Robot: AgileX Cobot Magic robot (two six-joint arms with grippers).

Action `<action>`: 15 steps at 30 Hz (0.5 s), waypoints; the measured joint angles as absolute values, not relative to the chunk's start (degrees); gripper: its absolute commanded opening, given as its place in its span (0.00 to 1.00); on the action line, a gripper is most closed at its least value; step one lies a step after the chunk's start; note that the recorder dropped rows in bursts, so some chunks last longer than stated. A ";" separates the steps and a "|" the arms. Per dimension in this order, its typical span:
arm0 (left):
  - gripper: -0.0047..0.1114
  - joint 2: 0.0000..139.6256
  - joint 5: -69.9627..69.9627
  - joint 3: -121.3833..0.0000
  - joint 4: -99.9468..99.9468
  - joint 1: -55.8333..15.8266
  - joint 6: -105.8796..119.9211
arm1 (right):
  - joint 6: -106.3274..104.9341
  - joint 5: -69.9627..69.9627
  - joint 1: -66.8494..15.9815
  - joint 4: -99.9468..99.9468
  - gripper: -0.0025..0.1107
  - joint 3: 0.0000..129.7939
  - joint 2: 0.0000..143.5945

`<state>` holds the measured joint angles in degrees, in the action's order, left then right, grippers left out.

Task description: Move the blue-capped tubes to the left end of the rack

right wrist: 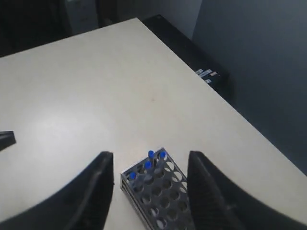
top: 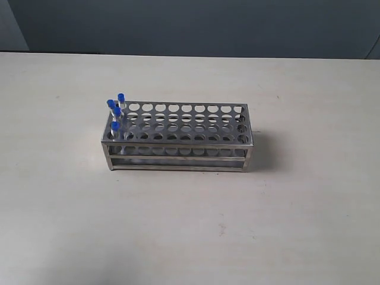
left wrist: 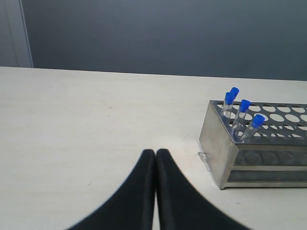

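The silver metal rack stands mid-table. Several blue-capped tubes stand clustered in the holes at its left end, leaning slightly. No gripper shows in the exterior view. In the left wrist view my left gripper is shut with nothing between its black fingers, low over bare table, apart from the rack and the tubes. In the right wrist view my right gripper is open and high above the rack; the tubes appear between its fingers, far below.
The pale table surrounds the rack on all sides. A dark wall runs behind the far table edge. In the right wrist view a black box sits beyond the table edge, and a dark tip shows at the frame border.
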<state>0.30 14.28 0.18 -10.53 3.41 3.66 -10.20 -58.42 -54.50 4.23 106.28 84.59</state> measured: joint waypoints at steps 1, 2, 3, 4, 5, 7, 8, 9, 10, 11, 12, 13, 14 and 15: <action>0.05 0.30 14.28 0.18 -10.53 3.41 3.66 | -9.81 -59.30 -54.50 1.64 0.44 104.50 83.37; 0.05 0.30 14.28 0.18 -10.53 3.41 3.66 | -9.40 -59.28 -54.50 0.49 0.44 103.14 82.37; 0.05 0.30 14.28 0.18 -10.53 3.41 3.66 | -8.78 -58.76 -53.96 -0.53 0.44 100.22 79.96; 0.05 0.30 14.28 0.18 -10.53 3.41 3.66 | -8.65 -58.06 -53.47 -0.91 0.44 98.40 78.40; 0.05 0.30 14.28 0.18 -10.53 3.41 3.66 | -8.53 -56.28 -52.31 -0.90 0.44 94.97 74.83; 0.05 0.30 14.28 0.18 -10.53 3.41 3.66 | -8.31 -54.02 -50.48 0.00 0.44 90.71 71.35; 0.05 0.30 14.28 0.18 -10.53 3.41 3.66 | -8.31 -52.52 -49.16 0.52 0.44 88.32 69.37; 0.05 0.30 14.28 0.18 -10.53 3.41 3.66 | -8.20 -49.22 -45.79 2.19 0.44 83.46 65.77; 0.05 0.30 14.28 0.18 -10.53 3.41 3.66 | -8.09 -47.37 -43.79 3.41 0.44 80.44 63.72; 0.05 0.30 14.28 0.18 -10.53 3.41 3.66 | -8.09 -43.75 -39.79 5.30 0.44 74.56 59.38; 0.05 0.30 14.28 0.18 -10.53 3.41 3.66 | -8.09 -41.62 -37.45 6.35 0.44 71.08 57.11; 0.05 0.30 14.28 0.18 -10.53 3.41 3.66 | -8.09 -37.56 -33.05 8.16 0.44 64.55 52.79; 0.05 0.30 14.28 0.18 -10.53 3.41 3.66 | -7.97 -35.35 -30.53 9.11 0.44 60.80 50.25; 0.05 0.30 14.28 0.18 -10.53 3.41 3.66 | -8.32 -31.85 -25.37 10.59 0.44 53.16 45.43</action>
<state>0.30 14.28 0.18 -10.53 3.41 3.66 -8.32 -31.85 -25.37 10.59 53.16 45.43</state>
